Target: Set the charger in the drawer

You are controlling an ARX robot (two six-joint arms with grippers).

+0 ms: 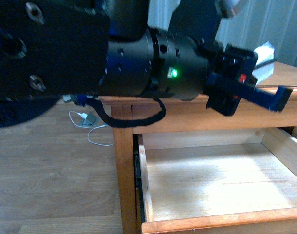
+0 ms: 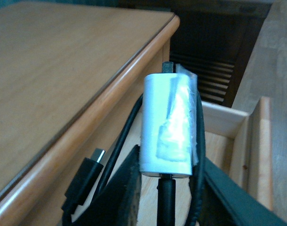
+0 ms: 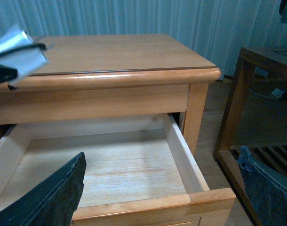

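The charger (image 2: pixel 167 127) is a small white block with a black cable looped round it and a loose plug end hanging. My left gripper (image 2: pixel 169 197) is shut on it and holds it in the air beside the cabinet's top edge, over the open drawer (image 2: pixel 259 141). In the right wrist view the charger (image 3: pixel 19 54) shows high up beside the cabinet top. The drawer (image 3: pixel 181 155) is pulled out and its pale wood inside is bare. My right gripper (image 3: pixel 157 193) is open and empty just in front of the drawer's front panel.
The honey-brown cabinet top (image 3: pixel 120 52) is bare. A white-cabled charger with a grey device (image 1: pixel 87 119) lies on the floor to the cabinet's left. A dark wooden rack (image 3: pixel 247 94) stands close on its right. My left arm (image 1: pixel 139 53) fills the top of the front view.
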